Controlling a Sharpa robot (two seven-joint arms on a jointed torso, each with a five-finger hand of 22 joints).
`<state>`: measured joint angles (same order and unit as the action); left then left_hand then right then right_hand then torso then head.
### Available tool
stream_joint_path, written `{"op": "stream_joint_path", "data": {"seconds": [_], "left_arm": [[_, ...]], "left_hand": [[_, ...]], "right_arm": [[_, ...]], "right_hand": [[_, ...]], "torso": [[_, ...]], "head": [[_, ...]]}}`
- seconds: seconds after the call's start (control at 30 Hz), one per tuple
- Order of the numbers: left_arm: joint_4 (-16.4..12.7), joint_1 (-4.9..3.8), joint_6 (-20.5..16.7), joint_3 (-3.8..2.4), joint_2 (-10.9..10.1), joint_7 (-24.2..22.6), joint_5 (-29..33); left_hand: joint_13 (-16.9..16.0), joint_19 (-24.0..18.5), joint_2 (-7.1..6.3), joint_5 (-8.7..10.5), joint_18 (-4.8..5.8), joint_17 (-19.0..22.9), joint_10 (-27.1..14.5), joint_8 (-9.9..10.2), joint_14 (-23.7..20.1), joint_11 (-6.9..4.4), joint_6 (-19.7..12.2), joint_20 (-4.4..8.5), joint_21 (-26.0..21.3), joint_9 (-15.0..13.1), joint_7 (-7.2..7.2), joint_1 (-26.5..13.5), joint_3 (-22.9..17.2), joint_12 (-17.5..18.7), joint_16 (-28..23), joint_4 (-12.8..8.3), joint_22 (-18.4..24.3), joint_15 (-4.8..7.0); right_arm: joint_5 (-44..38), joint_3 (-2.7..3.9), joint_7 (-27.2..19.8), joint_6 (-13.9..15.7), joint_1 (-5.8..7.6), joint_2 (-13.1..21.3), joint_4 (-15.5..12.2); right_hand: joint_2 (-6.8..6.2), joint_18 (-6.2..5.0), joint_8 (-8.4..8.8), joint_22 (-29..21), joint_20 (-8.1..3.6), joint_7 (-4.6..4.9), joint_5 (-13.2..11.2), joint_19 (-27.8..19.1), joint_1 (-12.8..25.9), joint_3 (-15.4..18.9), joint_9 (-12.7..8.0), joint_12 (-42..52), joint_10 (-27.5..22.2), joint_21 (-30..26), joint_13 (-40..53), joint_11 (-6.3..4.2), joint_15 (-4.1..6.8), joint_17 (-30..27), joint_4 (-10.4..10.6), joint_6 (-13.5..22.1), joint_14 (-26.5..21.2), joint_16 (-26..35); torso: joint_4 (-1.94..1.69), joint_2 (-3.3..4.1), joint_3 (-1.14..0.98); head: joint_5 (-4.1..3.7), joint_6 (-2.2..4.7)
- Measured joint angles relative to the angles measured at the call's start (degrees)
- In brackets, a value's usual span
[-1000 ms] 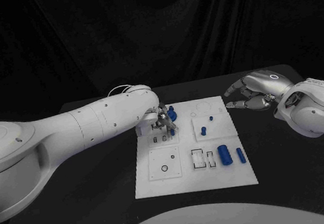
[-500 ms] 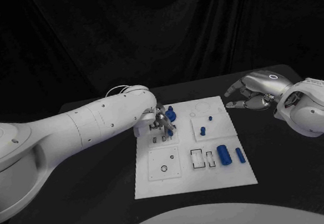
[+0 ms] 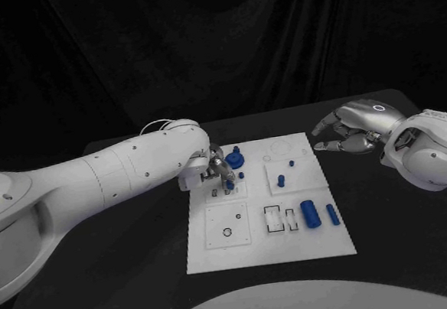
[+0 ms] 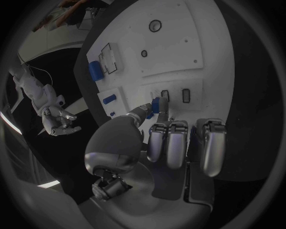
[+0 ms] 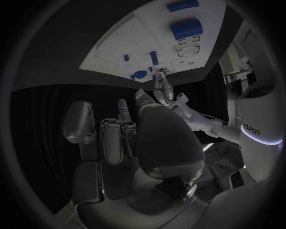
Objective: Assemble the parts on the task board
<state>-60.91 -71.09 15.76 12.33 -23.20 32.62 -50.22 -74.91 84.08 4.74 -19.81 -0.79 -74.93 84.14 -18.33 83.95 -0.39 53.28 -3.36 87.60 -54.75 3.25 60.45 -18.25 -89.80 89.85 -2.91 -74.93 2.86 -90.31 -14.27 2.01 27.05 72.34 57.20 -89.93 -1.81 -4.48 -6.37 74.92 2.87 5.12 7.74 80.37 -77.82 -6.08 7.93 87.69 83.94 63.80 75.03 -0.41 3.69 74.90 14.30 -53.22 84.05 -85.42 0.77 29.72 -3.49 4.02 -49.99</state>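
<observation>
A white board [image 3: 269, 249] lies mid-table on the black table [image 3: 134, 236], and the left hand [image 3: 217, 169] works at its far left corner. In the left wrist view that hand's thumb and one finger pinch a small blue part [image 4: 158, 104] just above the board's surface, beside two dark-outlined slots [image 4: 186, 95]; the other fingers [image 4: 178, 143] lie side by side, curled down over the board's edge. Seen from the head, the pinched part [image 3: 229, 185] sits just below a taller blue peg assembly [image 3: 236, 155] standing at the board's far end.

The right hand [image 3: 351, 128] hovers off the board's far right corner, above bare table, touching nothing. Its fingers are curled inward with nothing between them (the right wrist view shows them [image 5: 119, 138] hanging close together over dark cloth).

Other blue parts rest on the board: two small pegs [image 3: 280, 180] in the upper right panel, a thick cylinder [image 3: 311, 213] and a slim bar [image 3: 332, 214] on the near right. A round hole [image 3: 227, 232] marks the near left panel, and rectangular outlines [image 3: 280, 219] sit beside the cylinder. No writing on the board can be read.
</observation>
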Motion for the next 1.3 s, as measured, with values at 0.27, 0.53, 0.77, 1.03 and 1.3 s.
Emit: {"op": "stream_joint_path", "data": {"seconds": [0.27,0.53,0.77,1.03,1.3], "left_arm": [[-2.25,0.0,-0.56,0.0,-1.91,0.2,-0.01],[-3.95,0.0,-1.55,0.02,-3.24,0.64,-0.01],[-4.93,0.0,-2.37,0.02,-4.09,1.12,-0.01],[-5.38,0.01,-3.28,0.02,-4.18,1.27,-0.01],[-5.76,0.08,-3.91,0.02,-4.2,1.33,-0.01]], "left_hand": [[0.0,0.0,-0.18,-0.24,0.0,0.0,0.0,0.37,0.21,0.0,0.48,0.0,0.0,-0.59,-0.07,-1.51,-1.7,0.0,0.0,0.08,0.0,0.21],[0.0,0.0,-0.18,-0.23,0.0,0.01,0.0,0.59,0.21,0.0,0.49,0.0,0.0,-0.77,-0.05,-1.98,-2.27,0.0,0.0,0.2,0.01,0.21],[0.0,0.0,-0.36,-0.23,0.0,0.01,0.0,0.93,0.21,0.01,0.57,-0.01,-0.24,-0.77,0.04,-2.16,-2.74,0.0,0.0,0.38,0.01,0.2],[0.0,0.0,-0.26,-0.22,0.0,0.01,0.0,1.21,0.21,0.01,0.54,-0.01,-0.24,-0.83,0.08,-2.51,-3.44,0.0,0.0,0.45,0.01,0.2],[0.0,0.0,-0.26,-0.45,0.0,0.02,0.0,1.22,0.21,0.01,0.49,-0.01,-0.24,-0.83,0.18,-2.51,-3.44,0.0,0.0,0.45,0.01,0.2]], "right_arm": [[0.0,0.0,0.2,-0.45,-0.08,0.11,0.02],[0.0,0.0,0.43,-0.96,-0.11,0.06,0.07],[0.0,0.0,0.61,-1.31,-0.11,0.15,0.05],[0.0,0.0,0.74,-1.61,-0.12,0.16,0.04],[0.0,0.0,0.84,-1.89,-0.12,0.16,-0.01]], "right_hand": [[0.05,0.0,0.0,0.0,0.0,0.21,0.11,0.0,-0.05,-0.16,-0.01,-0.29,0.0,-0.48,0.0,0.0,0.0,0.0,-0.16,-0.21,0.0,0.22],[0.38,0.0,0.0,-0.01,0.13,0.0,0.92,-0.13,-0.38,-0.33,-0.01,-0.51,0.0,-1.26,0.0,0.0,0.0,0.0,-0.32,-0.42,0.0,0.83],[0.38,0.0,0.0,-0.01,0.21,0.0,1.27,-0.21,-0.38,-0.33,-0.02,-0.88,0.0,-1.56,0.0,0.0,0.0,0.0,-0.32,-0.42,0.0,1.28],[0.38,0.0,0.0,-0.01,0.01,0.0,1.27,-0.42,-0.38,-0.48,-0.02,-1.11,0.0,-1.8,0.0,0.0,0.0,0.0,-0.48,-0.42,0.0,1.29],[0.37,0.0,0.22,-0.01,0.01,0.0,1.26,-0.42,-0.37,-0.48,-0.02,-1.55,0.0,-2.12,0.0,0.0,0.0,0.0,-0.48,-0.42,0.0,1.55]], "torso": [[-0.01,0.02,-0.01],[-0.01,0.04,-0.03],[0.0,0.05,-0.04],[0.0,0.08,-0.02],[0.03,0.08,-0.01]], "head": [[0.14,0.0],[0.35,0.0],[0.55,0.01],[0.7,0.0],[0.87,0.0]]}}
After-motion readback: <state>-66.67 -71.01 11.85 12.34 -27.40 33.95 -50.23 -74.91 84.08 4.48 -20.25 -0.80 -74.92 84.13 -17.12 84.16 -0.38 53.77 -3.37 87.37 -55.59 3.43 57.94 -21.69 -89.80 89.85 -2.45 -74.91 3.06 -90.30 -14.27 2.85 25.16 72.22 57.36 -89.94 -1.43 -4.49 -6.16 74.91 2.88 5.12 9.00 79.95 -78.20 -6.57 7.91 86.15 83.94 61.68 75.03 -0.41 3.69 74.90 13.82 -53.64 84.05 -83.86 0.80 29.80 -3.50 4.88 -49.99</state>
